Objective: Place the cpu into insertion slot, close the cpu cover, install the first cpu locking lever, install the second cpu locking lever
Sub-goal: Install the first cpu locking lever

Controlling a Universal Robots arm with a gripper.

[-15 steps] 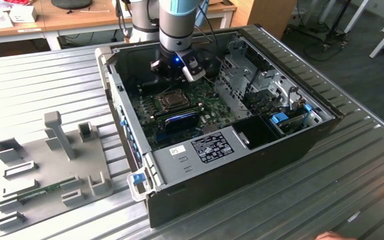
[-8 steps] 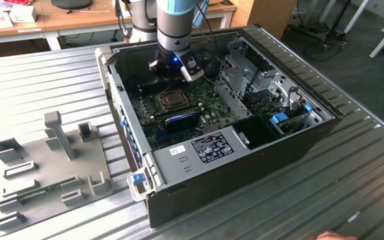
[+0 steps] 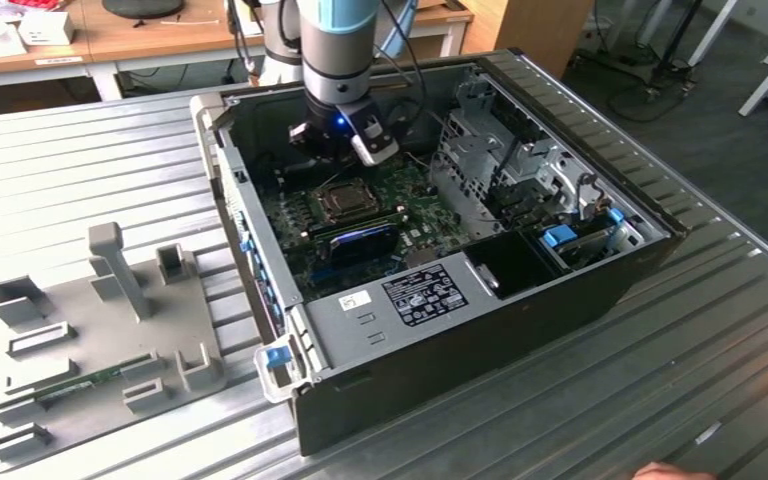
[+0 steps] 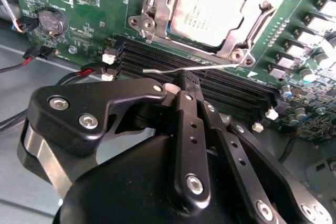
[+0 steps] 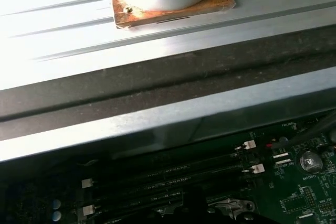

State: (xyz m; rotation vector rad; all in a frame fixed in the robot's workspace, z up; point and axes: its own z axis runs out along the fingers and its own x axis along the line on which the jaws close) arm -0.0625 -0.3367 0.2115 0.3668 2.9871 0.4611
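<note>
The cpu (image 4: pixel 210 9), a silvery square chip, lies in the insertion slot (image 3: pixel 344 200) on the green board inside the open computer case. The silver cpu cover (image 4: pixel 157 3) lies flat around the chip's edges. A thin silver locking lever (image 4: pixel 157 70) stands free just beside the socket, over the black memory strips. My gripper (image 4: pixel 186 80) is shut, and its black fingertips meet right at this lever rod; I cannot tell whether they clamp it. In the exterior view my gripper (image 3: pixel 333 158) hangs just behind the socket.
Black memory strips (image 4: pixel 231 90) run beside the socket and a coin battery (image 4: pixel 51 22) sits further off. The grey drive cage (image 3: pixel 491 150) fills the case at the exterior view's right. A grey fixture plate (image 3: pixel 104 320) lies on the table. A hand (image 3: pixel 664 472) shows at the front edge.
</note>
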